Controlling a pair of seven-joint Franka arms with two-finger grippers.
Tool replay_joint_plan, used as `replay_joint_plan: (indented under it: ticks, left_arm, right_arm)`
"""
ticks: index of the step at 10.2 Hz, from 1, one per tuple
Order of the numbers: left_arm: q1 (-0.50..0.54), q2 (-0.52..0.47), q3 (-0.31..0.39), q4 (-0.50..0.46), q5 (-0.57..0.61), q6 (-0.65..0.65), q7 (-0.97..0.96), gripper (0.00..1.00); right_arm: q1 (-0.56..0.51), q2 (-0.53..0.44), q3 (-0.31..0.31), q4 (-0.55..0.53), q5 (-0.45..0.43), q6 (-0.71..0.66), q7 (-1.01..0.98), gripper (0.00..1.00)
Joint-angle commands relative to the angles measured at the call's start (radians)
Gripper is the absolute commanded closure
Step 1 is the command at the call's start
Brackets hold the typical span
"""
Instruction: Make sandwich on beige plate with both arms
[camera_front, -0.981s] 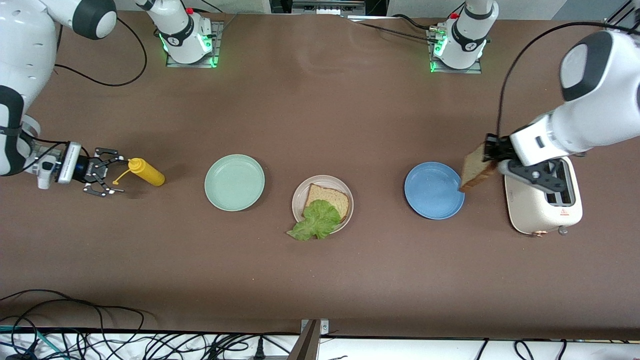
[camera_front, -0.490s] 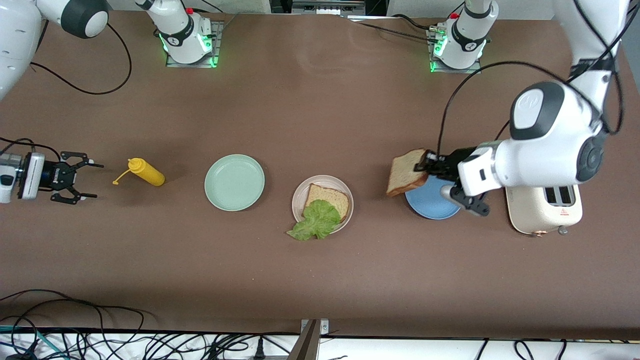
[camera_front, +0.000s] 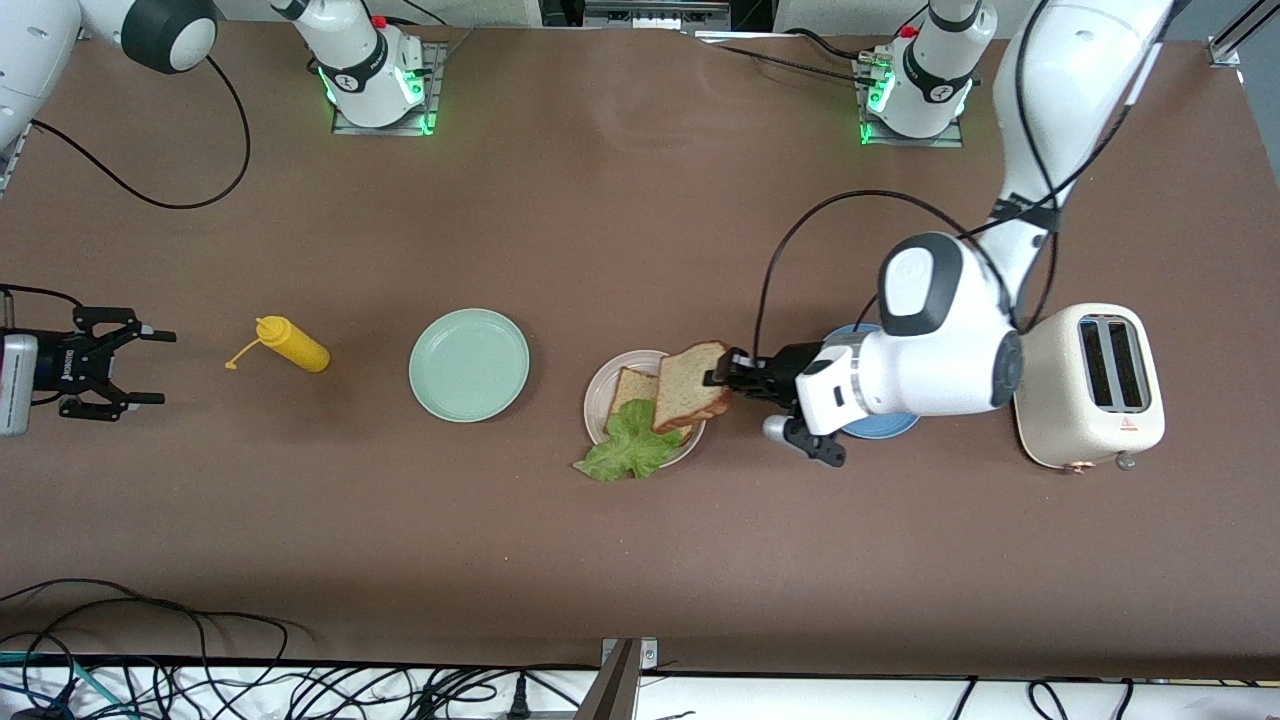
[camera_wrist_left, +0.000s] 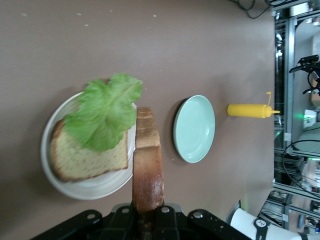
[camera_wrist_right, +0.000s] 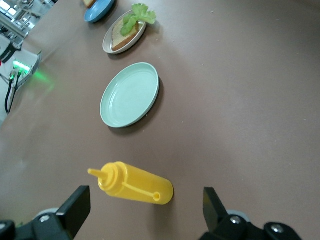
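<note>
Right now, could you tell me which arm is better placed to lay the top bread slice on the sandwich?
Left. Its claw grips the second bread slice over the beige plate; the right claw waits open near the mustard bottle.

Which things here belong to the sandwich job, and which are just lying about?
Job: beige plate, bread slice on it, lettuce leaf, mustard bottle, second bread slice held in left gripper.
Lying about: mint plate, blue plate, toaster.
</note>
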Motion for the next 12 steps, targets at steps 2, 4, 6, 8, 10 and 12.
replay_joint_plan:
  ticks: [2, 4, 6, 8, 10, 12]
  left_arm:
    - [0.003, 0.096, 0.003, 0.032, -0.188, 0.0, 0.233, 1.0]
    - [0.003, 0.147, 0.003, 0.035, -0.191, 0.003, 0.346, 1.0]
    - [0.003, 0.188, 0.004, 0.034, -0.238, 0.022, 0.475, 1.0]
    - [0.003, 0.214, 0.004, 0.027, -0.286, 0.057, 0.616, 1.0]
    - [0.004, 0.233, 0.004, 0.027, -0.289, 0.057, 0.677, 0.94]
    - [0.01, 0.228, 0.006, 0.032, -0.285, 0.057, 0.678, 0.0]
  right_arm:
    - [0.018, -0.004, 0.003, 0.132, -0.051, -0.058, 0.286, 0.0]
    - [0.084, -0.006, -0.017, 0.155, -0.078, -0.063, 0.435, 0.0]
    - [0.159, -0.053, -0.012, 0.171, -0.179, -0.046, 0.67, 0.0]
    - [0.175, -0.107, 0.111, 0.174, -0.332, -0.005, 0.876, 0.0]
    - [0.152, -0.182, 0.333, 0.172, -0.6, 0.046, 1.097, 0.0]
    - [0.109, -0.237, 0.542, 0.157, -0.856, 0.067, 1.319, 0.0]
